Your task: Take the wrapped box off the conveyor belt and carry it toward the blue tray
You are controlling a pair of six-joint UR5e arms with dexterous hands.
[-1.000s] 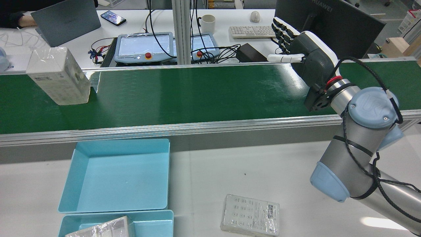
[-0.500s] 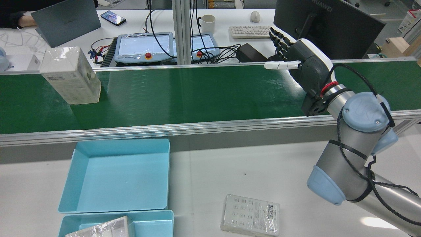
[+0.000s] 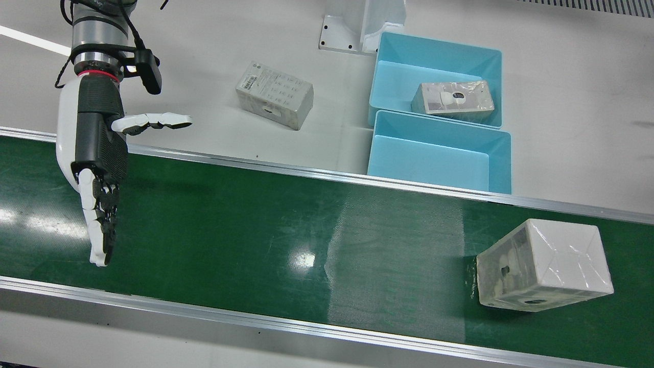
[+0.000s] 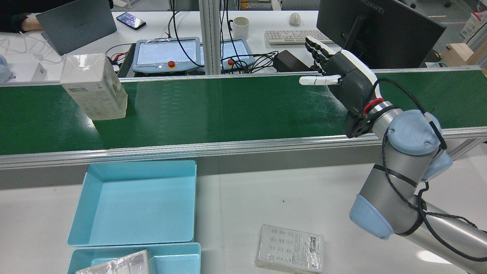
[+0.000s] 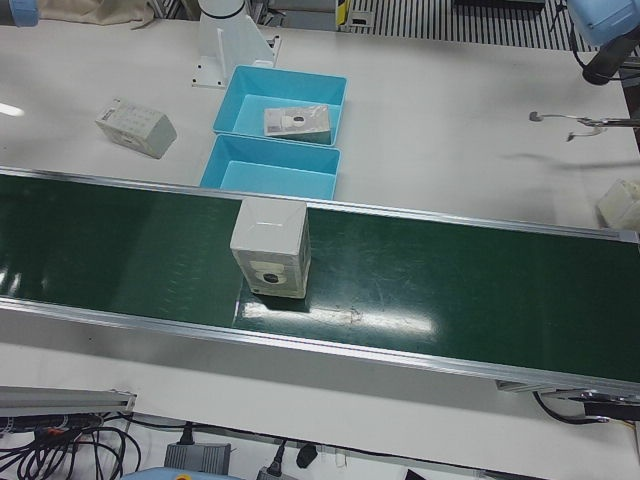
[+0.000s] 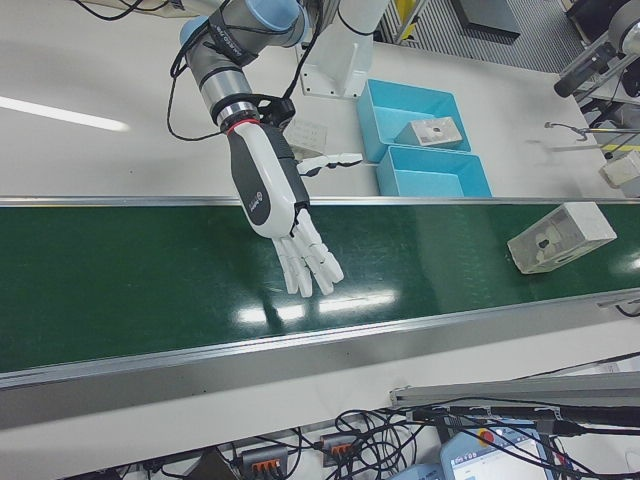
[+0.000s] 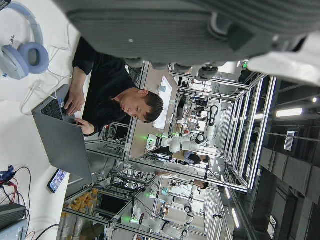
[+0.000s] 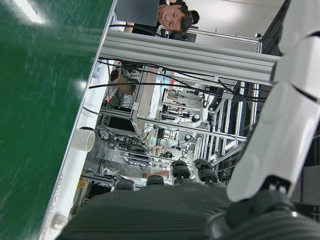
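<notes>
The wrapped box (image 4: 93, 87) stands upright on the green conveyor belt (image 4: 228, 110), at the left in the rear view. It also shows in the front view (image 3: 544, 266), the left-front view (image 5: 270, 248) and the right-front view (image 6: 560, 238). My right hand (image 4: 342, 76) is open and empty above the belt's right part, fingers stretched, thumb out, far from the box; it shows in the front view (image 3: 97, 148) too. The empty blue tray (image 4: 137, 201) sits on the white table before the belt. The left hand view shows only my left hand's palm edge (image 7: 165, 30), holding nothing.
A second blue tray (image 4: 179, 258) beside the first holds a wrapped box (image 3: 453, 99). Another wrapped box (image 4: 289, 247) lies loose on the white table. Behind the belt are pendants, a monitor, cables and a person at a laptop.
The wrapped box has travelled rightward along the belt in the rear view. My right hand has shifted left and slightly lower over the belt, still open.
</notes>
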